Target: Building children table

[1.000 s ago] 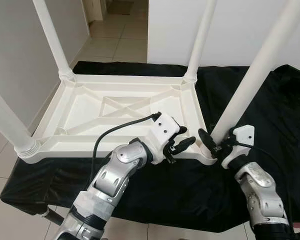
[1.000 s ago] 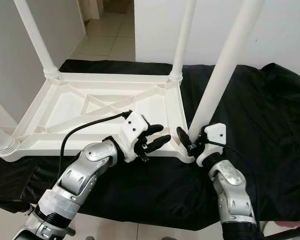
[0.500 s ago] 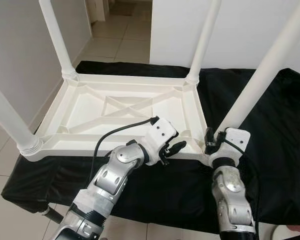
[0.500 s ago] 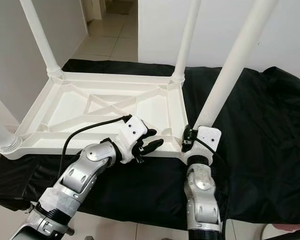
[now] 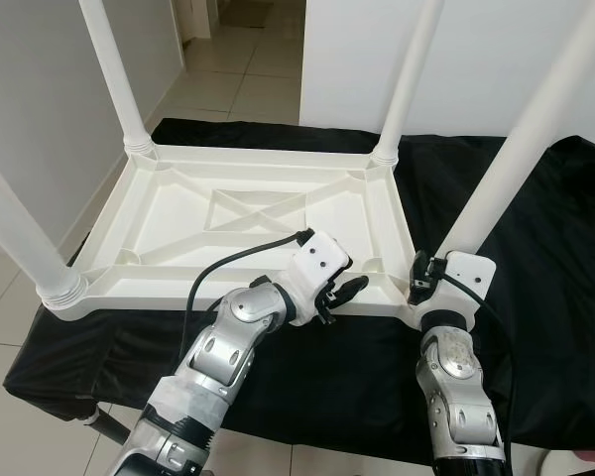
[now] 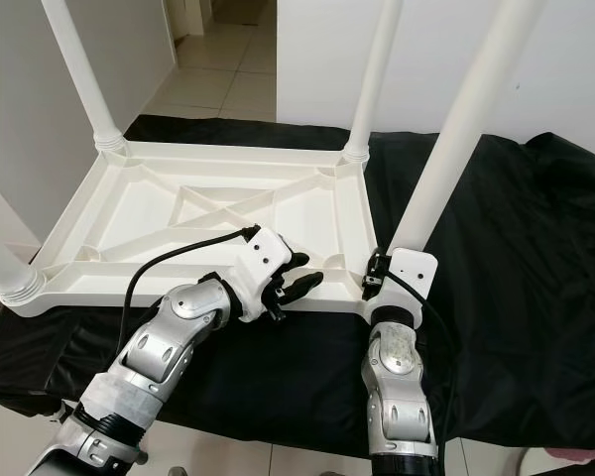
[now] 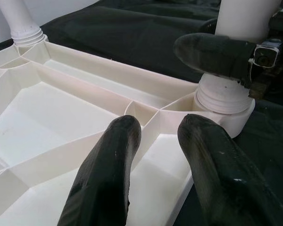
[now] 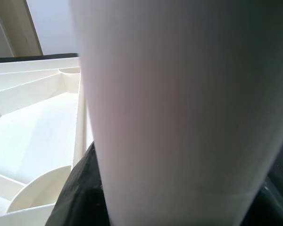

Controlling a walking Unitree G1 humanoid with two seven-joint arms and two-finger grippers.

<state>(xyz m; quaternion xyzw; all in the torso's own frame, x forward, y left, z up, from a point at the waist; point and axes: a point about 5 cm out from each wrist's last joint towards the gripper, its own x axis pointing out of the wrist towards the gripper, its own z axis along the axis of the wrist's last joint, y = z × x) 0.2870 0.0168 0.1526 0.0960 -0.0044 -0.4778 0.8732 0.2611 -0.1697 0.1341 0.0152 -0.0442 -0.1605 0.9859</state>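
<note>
The upturned table [image 5: 248, 213] and its legs [image 5: 521, 149] look like smooth, slightly glossy white plastic. The black cloth [image 5: 535, 258] seems thin and faintly shiny. Floor tiles [image 5: 243, 84] are glazed.

A black cloth [image 5: 535, 248] is spread out underneath, draped and wrinkled, hanging over the near edge. Beyond it, pale floor tiles [image 5: 243, 74] run back into a doorway. A grey wall [image 5: 40, 99] stands on the left, a white wall [image 5: 466, 59] behind
</note>
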